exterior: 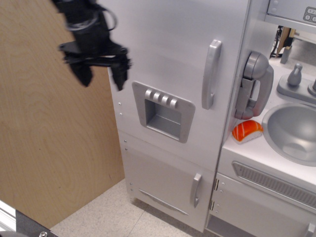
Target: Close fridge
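The black gripper point(100, 74) hangs with its two fingers spread apart and nothing between them — it is motion-blurred, pointing down, in front of the wooden panel point(49, 123) just off the fridge's point(168, 54) left edge. The fridge stands left of the counter point(256, 153), its big door flush with the cabinet, the grey handle point(211, 74) upright and the dispenser recess point(163, 111) below and to its left. At the counter's left edge lies an orange-and-white sushi piece point(247, 131) beside the sink point(294, 131) — a grey phone point(254, 84) hangs above it.

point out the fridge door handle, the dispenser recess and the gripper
fridge door handle point(211, 74), main camera view, mid-shaft
dispenser recess point(162, 113), main camera view, inner hollow
gripper point(101, 77), main camera view, between its fingertips
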Robot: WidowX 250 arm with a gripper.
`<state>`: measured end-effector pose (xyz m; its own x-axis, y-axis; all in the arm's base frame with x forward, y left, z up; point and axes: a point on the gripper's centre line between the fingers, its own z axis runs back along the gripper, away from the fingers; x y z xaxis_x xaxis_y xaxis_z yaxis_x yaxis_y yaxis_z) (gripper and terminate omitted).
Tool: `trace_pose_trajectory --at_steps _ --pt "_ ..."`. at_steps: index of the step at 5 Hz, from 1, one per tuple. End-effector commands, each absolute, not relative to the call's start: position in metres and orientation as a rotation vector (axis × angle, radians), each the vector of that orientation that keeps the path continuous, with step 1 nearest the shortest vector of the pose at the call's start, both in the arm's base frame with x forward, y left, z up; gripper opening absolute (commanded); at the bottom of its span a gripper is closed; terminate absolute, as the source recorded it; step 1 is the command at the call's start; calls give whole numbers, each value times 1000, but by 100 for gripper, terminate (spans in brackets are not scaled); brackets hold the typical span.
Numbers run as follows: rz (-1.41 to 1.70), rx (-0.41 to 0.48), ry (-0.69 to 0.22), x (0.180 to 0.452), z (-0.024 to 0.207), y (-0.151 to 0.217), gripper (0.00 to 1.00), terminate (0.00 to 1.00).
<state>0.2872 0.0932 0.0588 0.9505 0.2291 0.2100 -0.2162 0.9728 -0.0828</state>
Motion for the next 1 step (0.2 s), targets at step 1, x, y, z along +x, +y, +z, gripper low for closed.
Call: trace_pose_trajectory --at_steps 1 --pt "213 -42 -275 292 77 95 100 100"
